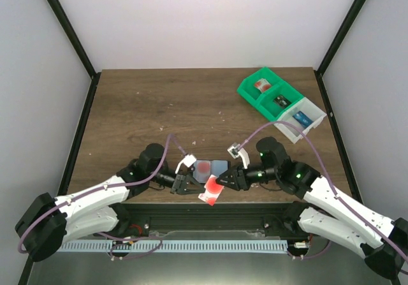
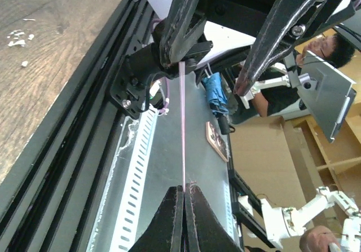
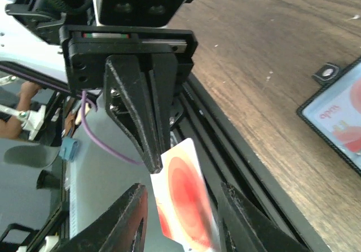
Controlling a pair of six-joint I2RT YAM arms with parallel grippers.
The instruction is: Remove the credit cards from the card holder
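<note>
The left arm [image 1: 95, 199] and the right arm [image 1: 338, 213] both wear glossy white shells over their long links, with chunky black joints and black bases. A thin purple cable [image 3: 84, 102] trails along each. The left gripper [image 1: 196, 188] and right gripper [image 1: 222, 182] end in tapered matt-black fingers [image 3: 127, 221].

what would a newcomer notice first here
A pale card with a big red circle hangs over the near edge of the table, pinched by the left end effector, with the right end effector open either side of it. Just behind, the light blue card holder lies flat on the wood. The green and white bins sit at the far right.
</note>
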